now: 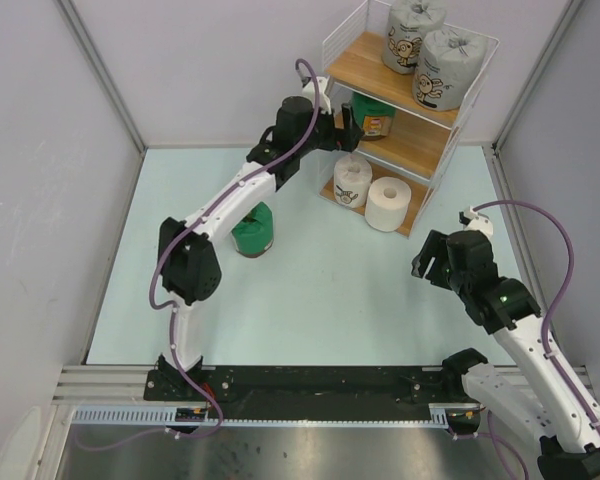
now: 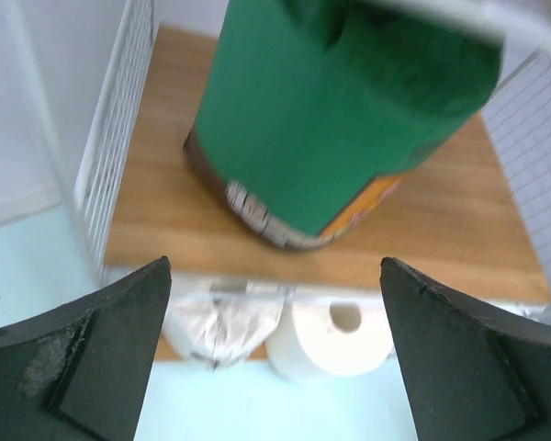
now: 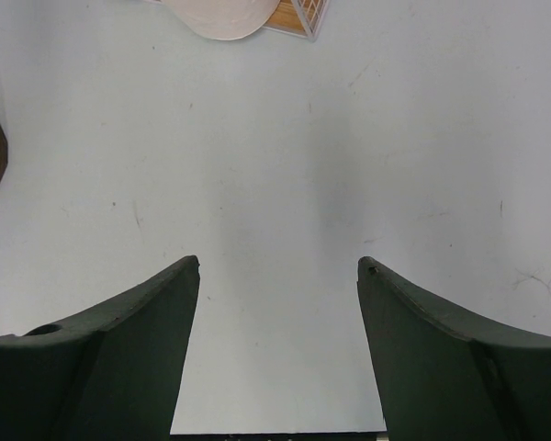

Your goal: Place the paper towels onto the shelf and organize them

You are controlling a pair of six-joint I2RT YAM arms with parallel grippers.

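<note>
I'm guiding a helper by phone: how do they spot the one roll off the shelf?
Find the wire shelf at far right. Left of it, on the table under the left arm's forearm, stands a green-wrapped roll. It alone is off the boards; its green twin sits on the middle board.

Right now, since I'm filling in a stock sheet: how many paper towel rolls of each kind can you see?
Grey cartoon-print rolls: 2
Green-wrapped rolls: 2
White-wrapped roll: 1
Bare white roll: 1
Total: 6
</note>
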